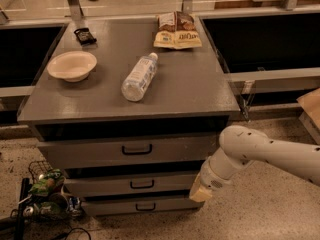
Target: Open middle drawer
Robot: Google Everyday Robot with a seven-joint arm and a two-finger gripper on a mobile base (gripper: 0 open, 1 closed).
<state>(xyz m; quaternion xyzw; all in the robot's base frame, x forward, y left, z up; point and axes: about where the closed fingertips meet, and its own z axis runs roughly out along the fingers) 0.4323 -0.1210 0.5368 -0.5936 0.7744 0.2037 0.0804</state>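
The grey cabinet point(125, 109) has three drawer fronts stacked one above another. The middle drawer point(100, 185) is the medium-height front with a small black loop handle point(142, 184) at its centre, and it looks pushed in. Above it is a taller front with a larger black handle point(136, 149), and below it a slimmer front point(145, 206). My white arm point(260, 151) reaches in from the right. Its gripper point(200, 192), with a beige tip, hangs low at the right end of the middle drawer front, well to the right of the handle.
On the cabinet top lie a beige bowl point(72, 65), a clear water bottle point(139, 77) on its side, one snack bag point(176, 31) and a small dark packet point(85, 35). A wire basket of cans point(45, 196) sits on the floor at left. A cardboard box point(312, 109) is at right.
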